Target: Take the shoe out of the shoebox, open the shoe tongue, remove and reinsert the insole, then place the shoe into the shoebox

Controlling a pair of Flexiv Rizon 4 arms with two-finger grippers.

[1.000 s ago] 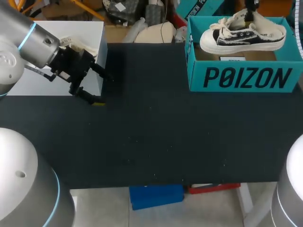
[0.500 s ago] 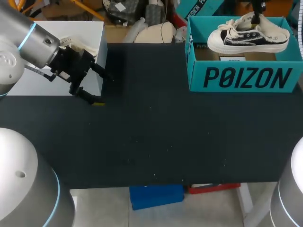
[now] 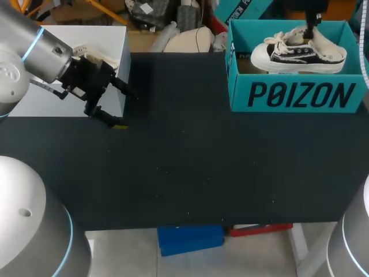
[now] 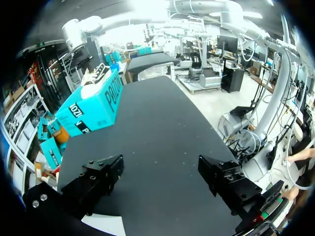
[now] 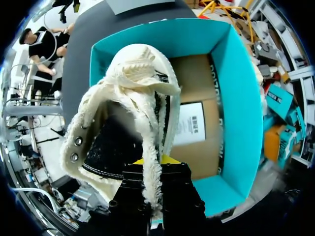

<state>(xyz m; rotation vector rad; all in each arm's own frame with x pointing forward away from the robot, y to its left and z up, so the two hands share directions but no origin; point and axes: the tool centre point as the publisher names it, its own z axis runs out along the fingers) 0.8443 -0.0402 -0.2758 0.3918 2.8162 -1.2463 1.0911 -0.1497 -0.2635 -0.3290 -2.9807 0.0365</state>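
The right gripper [image 5: 152, 162] is clamped on the rim of the opening of a black canvas low-top shoe [image 5: 123, 123] with a white rubber sole, a white toe cap and frayed cream trim and laces. A strip of that cream fringe runs down between its fingers, and a yellow tip shows on each side of it. In the head view this gripper [image 3: 312, 26] comes down onto the shoe [image 3: 297, 55] from above.

The shoe is inside the open teal cardboard shoebox [image 3: 300, 95], above its brown floor. I cannot tell whether the sole touches that floor. Its long axis runs along the shoebox's length, parallel to the printed front wall. The toe points toward the shoebox's end nearer the middle of the desk, and the heel toward the opposite end. From the right wrist the toe points straight ahead of the gripper, and a white label [image 5: 189, 125] lies on the floor of the shoebox [image 5: 241, 113] beside the shoe.

The shoebox stands at a far corner of the flat black desk [image 3: 190, 167].

The left gripper [image 3: 122, 107] hangs well apart from the shoebox, at the desk's opposite end beside a white flat-topped block [image 3: 81, 40]. Its fingers are spread wide with nothing between them. From its wrist the left gripper [image 4: 162, 177] looks along the desk [image 4: 157, 128] toward the shoebox [image 4: 91, 105], with the shoe [image 4: 96, 76] showing above its walls.
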